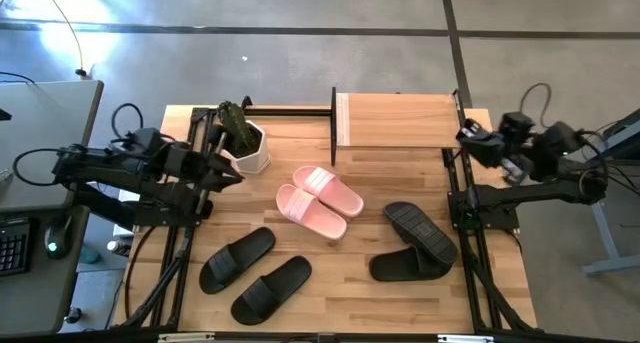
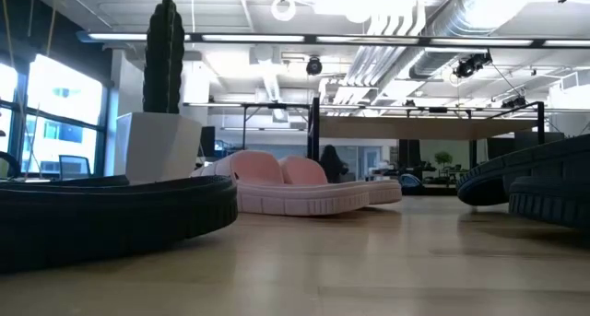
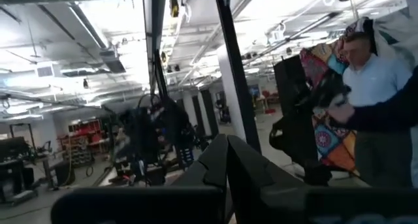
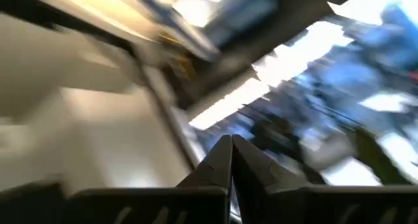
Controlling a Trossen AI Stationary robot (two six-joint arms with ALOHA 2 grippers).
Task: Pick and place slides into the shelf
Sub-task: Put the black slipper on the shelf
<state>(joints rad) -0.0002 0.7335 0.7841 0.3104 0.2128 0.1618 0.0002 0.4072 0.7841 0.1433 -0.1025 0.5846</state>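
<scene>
Two pink slides (image 1: 320,198) with white-striped straps lie side by side at the table's middle. Two black slides (image 1: 237,260) (image 1: 272,289) lie at the near left. Two more black slides (image 1: 420,233) (image 1: 405,266) lie at the near right, one overlapping the other. The shelf (image 1: 395,120), with a light wooden top on a black frame, stands at the far edge. My left gripper (image 1: 230,175) is raised at the table's left, beside the white pot, and is shut (image 3: 226,145) on nothing. My right gripper (image 1: 465,138) hangs at the right edge near the shelf's end, also shut (image 4: 231,145) and empty.
A white hexagonal pot (image 1: 245,148) with a cactus stands at the far left, close to my left gripper. Black frame bars (image 1: 470,223) run along the table's two sides. A person (image 3: 375,87) stands in the room beyond the table. Bare wood (image 1: 340,273) lies between the black pairs.
</scene>
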